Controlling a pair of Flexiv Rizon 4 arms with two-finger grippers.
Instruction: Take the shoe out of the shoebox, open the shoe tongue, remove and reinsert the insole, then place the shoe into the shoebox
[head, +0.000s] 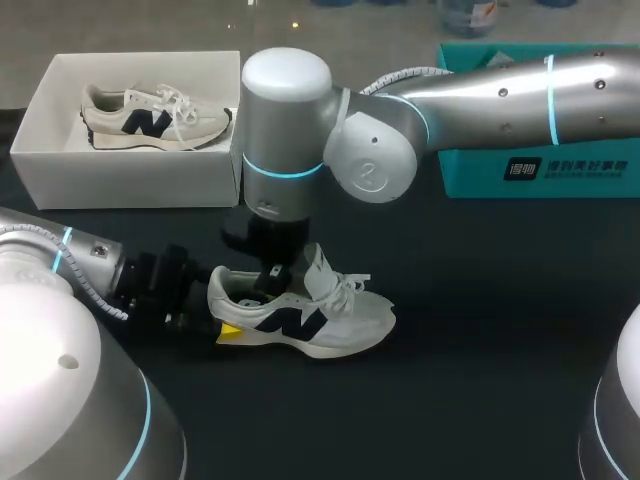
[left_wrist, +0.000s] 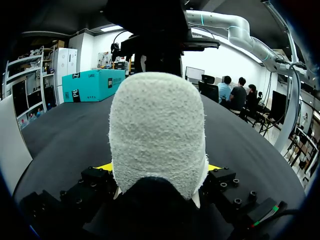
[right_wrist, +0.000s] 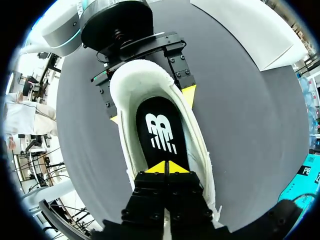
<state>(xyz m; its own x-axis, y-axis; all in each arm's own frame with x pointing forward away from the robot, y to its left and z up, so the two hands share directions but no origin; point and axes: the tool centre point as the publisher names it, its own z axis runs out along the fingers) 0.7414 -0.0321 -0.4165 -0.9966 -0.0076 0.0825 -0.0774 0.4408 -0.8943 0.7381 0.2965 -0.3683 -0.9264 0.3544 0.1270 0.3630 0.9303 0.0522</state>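
Left hand grips the sneaker heel
Right hand, tips pressed together atop the insole, could slip and ruck it.

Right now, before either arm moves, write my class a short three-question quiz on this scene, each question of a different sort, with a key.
1. Multiple choice: the left end effector grips the shoe by its: A toe, B heel, C laces.
2. True or false: a second shoe lies in the shoebox.
3. Fill in: the right end effector's tips are inside the shoe, above the black ____.
Key: 1 B. 2 True. 3 insole.
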